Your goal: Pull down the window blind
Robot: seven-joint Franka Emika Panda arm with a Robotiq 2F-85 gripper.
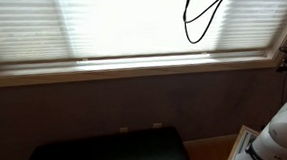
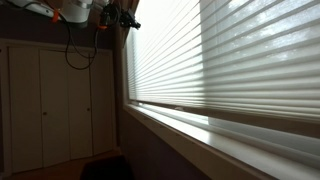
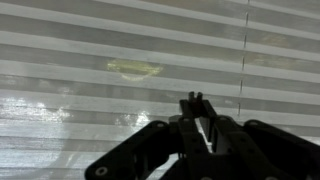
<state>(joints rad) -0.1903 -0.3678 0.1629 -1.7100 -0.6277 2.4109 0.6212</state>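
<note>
Filling the window in both exterior views, a bright white slatted blind (image 1: 137, 25) (image 2: 230, 60), lowered to the sill (image 2: 200, 135) above a grey wall (image 1: 102, 103); no telling from these views where the dark window blind sits. High by the slatted blind's top corner in an exterior view, the arm (image 2: 75, 10). In the wrist view, facing the slats near a thin cord (image 3: 245, 60), the pincer (image 3: 195, 100), narrow, fingertips drawn together.
</note>
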